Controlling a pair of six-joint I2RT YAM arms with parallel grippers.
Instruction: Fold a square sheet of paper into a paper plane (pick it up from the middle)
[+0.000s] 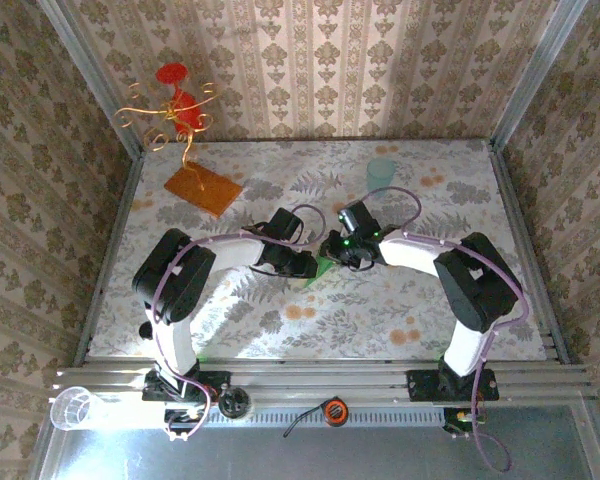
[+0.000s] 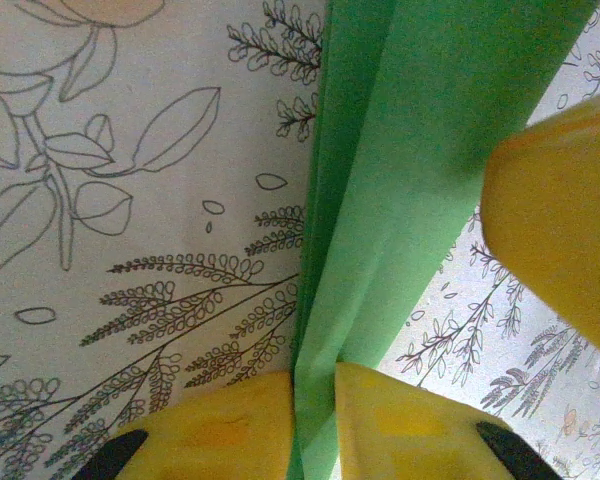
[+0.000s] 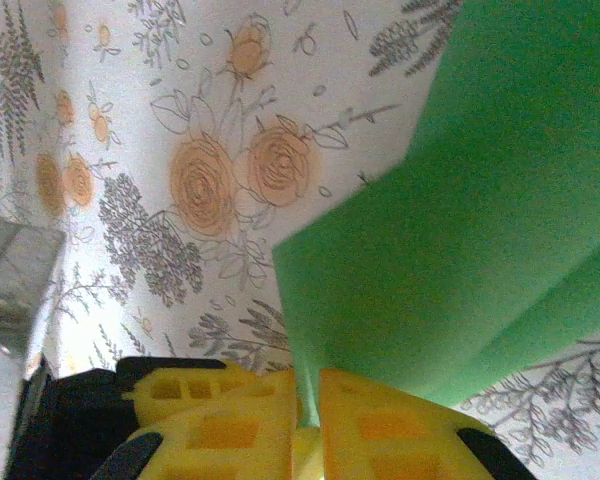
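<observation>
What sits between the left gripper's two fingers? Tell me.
The paper plane: its green folded edge is between the left gripper's parted fingers, as the left wrist view shows.

plane (image 2: pixel 400 200): green
table (image 1: pixel 380 320): white, grey ferns, orange roses
fingers (image 3: pixel 230 430): yellow
board (image 1: pixel 202 188): orange-brown
cup (image 1: pixel 381 173): pale teal
walls (image 1: pixel 380 60): beige damask stripes

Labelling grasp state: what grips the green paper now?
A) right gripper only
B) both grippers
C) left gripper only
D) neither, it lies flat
A: the right wrist view shows the paper plane pinched between that arm's own yellow fingers, while the left gripper's are still parted around it.
</observation>
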